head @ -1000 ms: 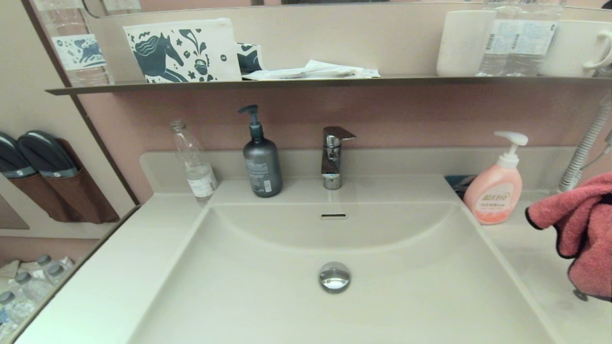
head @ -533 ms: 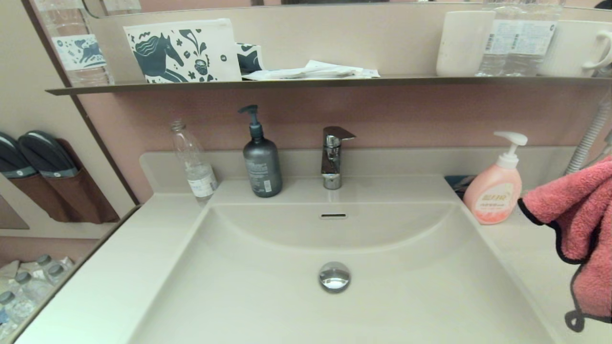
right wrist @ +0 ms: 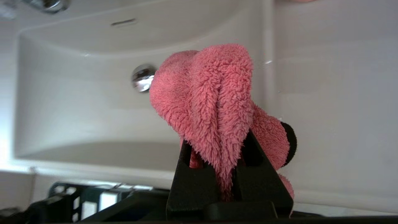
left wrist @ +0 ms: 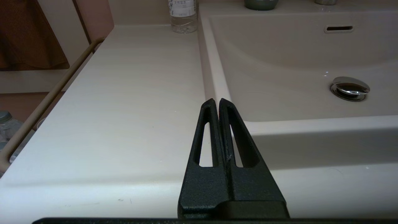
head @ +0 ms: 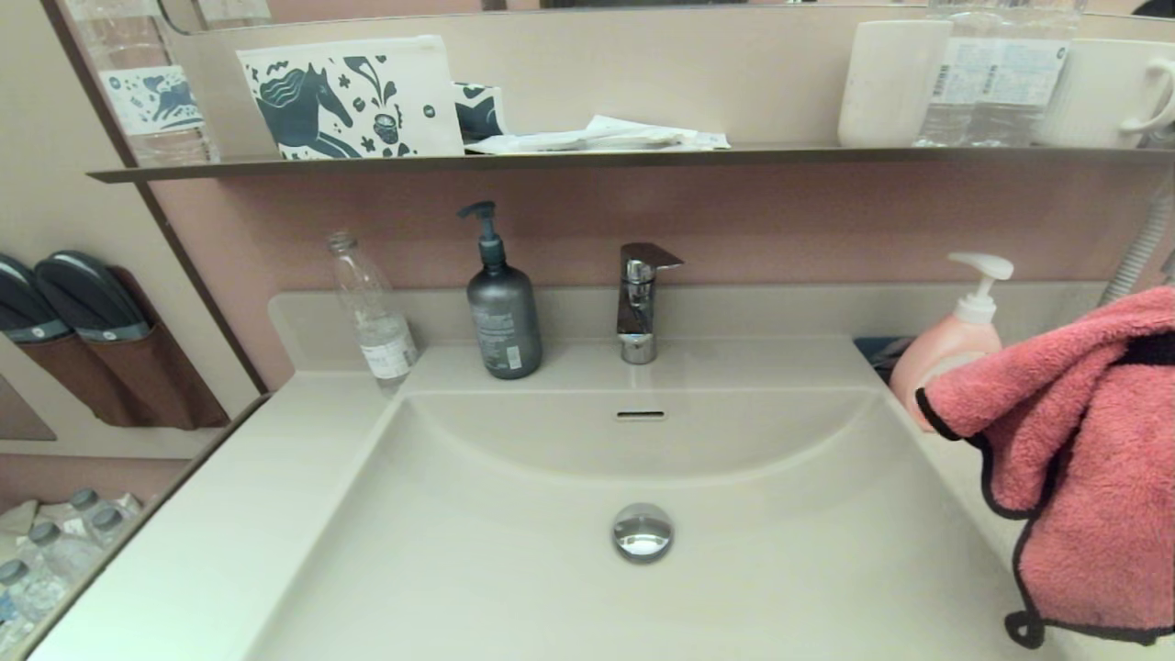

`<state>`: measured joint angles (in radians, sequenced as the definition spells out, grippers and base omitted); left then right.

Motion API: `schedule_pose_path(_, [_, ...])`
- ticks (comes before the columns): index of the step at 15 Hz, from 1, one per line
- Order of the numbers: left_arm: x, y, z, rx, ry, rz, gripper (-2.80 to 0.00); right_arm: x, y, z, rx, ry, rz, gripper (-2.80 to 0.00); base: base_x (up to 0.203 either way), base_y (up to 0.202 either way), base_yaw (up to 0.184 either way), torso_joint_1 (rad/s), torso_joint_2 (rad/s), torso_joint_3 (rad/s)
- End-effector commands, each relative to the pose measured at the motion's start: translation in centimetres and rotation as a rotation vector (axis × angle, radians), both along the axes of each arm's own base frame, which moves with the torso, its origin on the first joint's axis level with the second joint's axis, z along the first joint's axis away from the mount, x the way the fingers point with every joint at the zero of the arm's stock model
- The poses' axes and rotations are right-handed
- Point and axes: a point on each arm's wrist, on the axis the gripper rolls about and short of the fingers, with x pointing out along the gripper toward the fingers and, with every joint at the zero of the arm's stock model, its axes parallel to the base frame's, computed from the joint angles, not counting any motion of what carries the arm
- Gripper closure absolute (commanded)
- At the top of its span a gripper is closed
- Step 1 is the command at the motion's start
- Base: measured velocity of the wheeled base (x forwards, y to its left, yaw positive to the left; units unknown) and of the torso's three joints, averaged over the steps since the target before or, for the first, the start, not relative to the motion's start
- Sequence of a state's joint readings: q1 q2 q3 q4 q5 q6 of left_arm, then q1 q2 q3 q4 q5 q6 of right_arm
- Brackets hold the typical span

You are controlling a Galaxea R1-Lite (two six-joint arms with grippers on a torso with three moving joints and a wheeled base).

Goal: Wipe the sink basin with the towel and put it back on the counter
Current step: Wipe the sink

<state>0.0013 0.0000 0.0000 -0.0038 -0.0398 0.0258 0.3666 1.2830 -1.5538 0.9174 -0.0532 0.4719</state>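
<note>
The coral-pink towel with black edging hangs in the air at the right, over the counter beside the sink basin. It covers part of the pink soap bottle. In the right wrist view my right gripper is shut on the towel, which bulges up over the fingers; the basin and its chrome drain plug lie beyond. My left gripper is shut and empty, low over the left counter by the basin's front corner. The drain plug and overflow slot are uncovered.
A chrome tap stands behind the basin. Along the back edge are a grey pump bottle, a clear bottle and the pink soap bottle. A dark shelf above carries a pouch and cups.
The towel in my right gripper has swung left and a little up, from the frame's right edge toward the basin, and now overlaps the soap bottle. The left arm has not moved.
</note>
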Motion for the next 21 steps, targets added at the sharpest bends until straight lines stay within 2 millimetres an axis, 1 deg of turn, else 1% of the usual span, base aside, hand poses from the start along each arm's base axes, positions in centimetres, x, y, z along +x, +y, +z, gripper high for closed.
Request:
schedule_pose_path(1, [0.0,0.0,0.0,0.000,0.001,0.000,0.00,0.3,1.7,-0.6,0.044,0.059,0.046,0.00,0.000,0.000,0.000,0.000,0.00,0.000])
schedule_pose_path(5, [0.0,0.0,0.0,0.000,0.001,0.000,0.00,0.9,3.7,-1.5,0.081,0.134,0.075,0.00,0.000,0.000,0.000,0.000,0.00,0.000])
schedule_pose_path(10, [0.0,0.0,0.0,0.000,0.001,0.000,0.00,1.7,4.6,-3.3,0.067,0.214,0.058,0.00,0.000,0.000,0.000,0.000,0.00,0.000])
schedule_pose_path(13, [0.0,0.0,0.0,0.000,0.001,0.000,0.00,2.2,5.8,-4.5,0.067,0.273,0.056,0.00,0.000,0.000,0.000,0.000,0.00,0.000])
schedule_pose_path(16, [0.0,0.0,0.0,0.000,0.001,0.000,0.00,2.8,7.6,-6.1,0.030,0.293,0.033,0.00,0.000,0.000,0.000,0.000,0.00,0.000])
schedule_pose_path(17, [0.0,0.0,0.0,0.000,0.001,0.000,0.00,2.9,8.3,-6.9,0.008,0.290,0.030,0.00,0.000,0.000,0.000,0.000,0.00,0.000])
schedule_pose_path(21, [0.0,0.0,0.0,0.000,0.001,-0.001,0.00,4.6,9.7,-9.1,-0.058,0.307,-0.070,0.00,0.000,0.000,0.000,0.000,0.00,0.000])
